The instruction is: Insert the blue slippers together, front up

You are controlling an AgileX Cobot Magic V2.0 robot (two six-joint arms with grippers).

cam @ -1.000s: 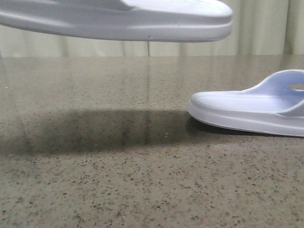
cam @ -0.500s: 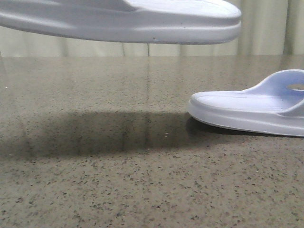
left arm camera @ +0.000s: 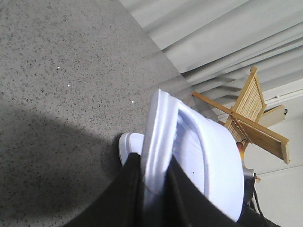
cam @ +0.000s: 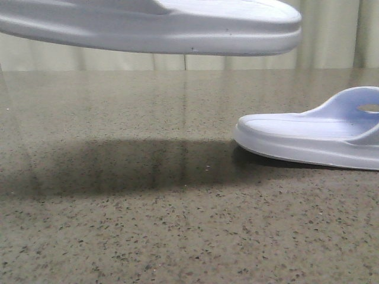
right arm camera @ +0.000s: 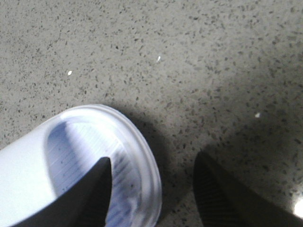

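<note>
One pale blue slipper (cam: 177,32) hangs in the air across the top of the front view, sole side down. In the left wrist view my left gripper (left arm camera: 151,161) is shut on the side rim of this slipper (left arm camera: 208,161), one finger on each side of it. The second slipper (cam: 308,136) lies flat on the table at the right, strap at the frame edge. My right gripper (right arm camera: 152,161) is open just above the rounded end of that slipper (right arm camera: 71,151), one finger over the ribbed footbed and the other past the rim. Neither gripper shows in the front view.
The table is speckled grey-brown stone (cam: 177,225), with the held slipper's shadow on it. Pale curtains (cam: 331,41) hang behind it. A wooden rack (left arm camera: 251,113) stands beyond the table in the left wrist view.
The held slipper has shifted a little to the right in the front view. The slipper on the table has not moved.
</note>
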